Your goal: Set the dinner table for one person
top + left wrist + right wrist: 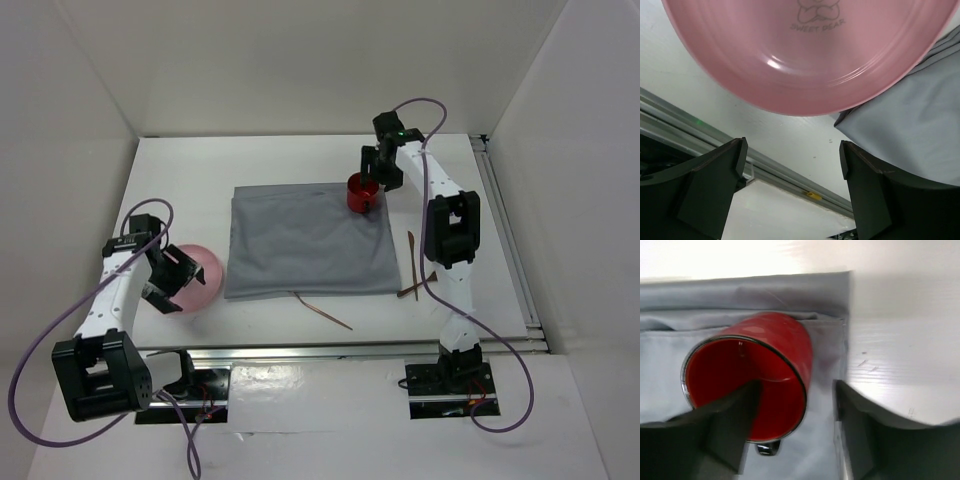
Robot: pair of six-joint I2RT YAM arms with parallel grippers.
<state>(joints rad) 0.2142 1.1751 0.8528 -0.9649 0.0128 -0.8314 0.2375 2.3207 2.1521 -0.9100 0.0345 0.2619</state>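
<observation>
The dinner table (180,180) is a large white top. A grey cloth (300,245) lies in its middle. A red cup (361,192) stands on the cloth's far right corner. My right gripper (368,178) is open and straddles the cup's wall. In the right wrist view one finger (730,415) is inside the cup (775,340) and the other finger (860,425) is outside, clear of it. A pink plate (200,278) lies left of the cloth. My left gripper (175,282) hovers over it, open and empty. In the left wrist view the plate (805,55) fills the top.
A thin brown utensil (322,309) lies at the cloth's near edge. Two more brown utensils (411,253) lie right of the cloth by the right arm. Aluminium rails run along the near edge (340,348) and the right edge (510,240). White walls enclose the table.
</observation>
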